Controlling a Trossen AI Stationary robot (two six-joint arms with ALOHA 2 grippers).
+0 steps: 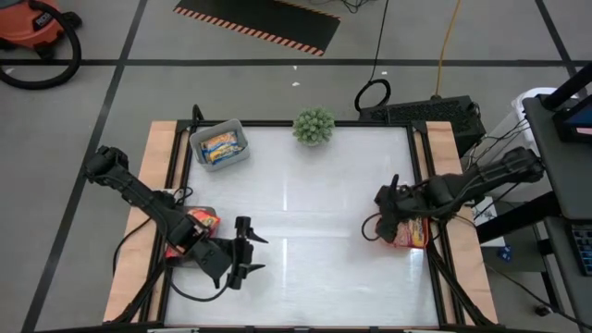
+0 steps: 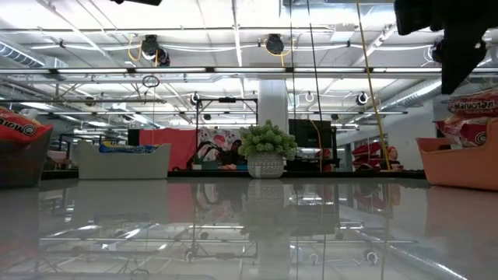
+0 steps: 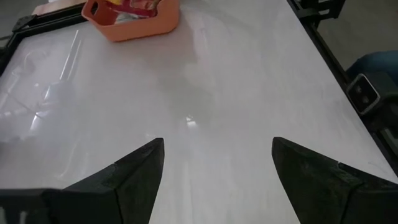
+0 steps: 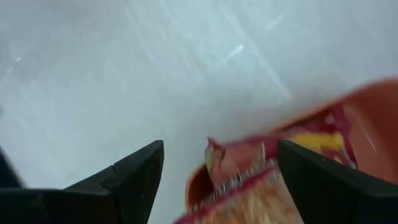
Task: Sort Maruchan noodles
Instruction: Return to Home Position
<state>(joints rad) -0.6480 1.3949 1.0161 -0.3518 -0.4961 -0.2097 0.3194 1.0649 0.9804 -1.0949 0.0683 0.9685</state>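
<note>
A white table seen from above carried three bins. At the far left, a grey bin held yellow-orange packets marked with blue. At the right edge, an orange bin was piled with red packets, partly under the right arm. At the near left, a dark bin held another red packet that poked above its rim; from above, the left arm hid most of that bin. A green potted plant stood at the middle of the far edge. The left gripper hung over the near left of the table, just right of the dark bin, its claw spread apart and empty. The right gripper hovered at the left rim of the orange bin, its claw likewise apart with nothing in it. Only the right wrist camera gave a close look at the crinkled red packets lying in the orange bin; only the table-level camera showed packets rising above the bin rims
</note>
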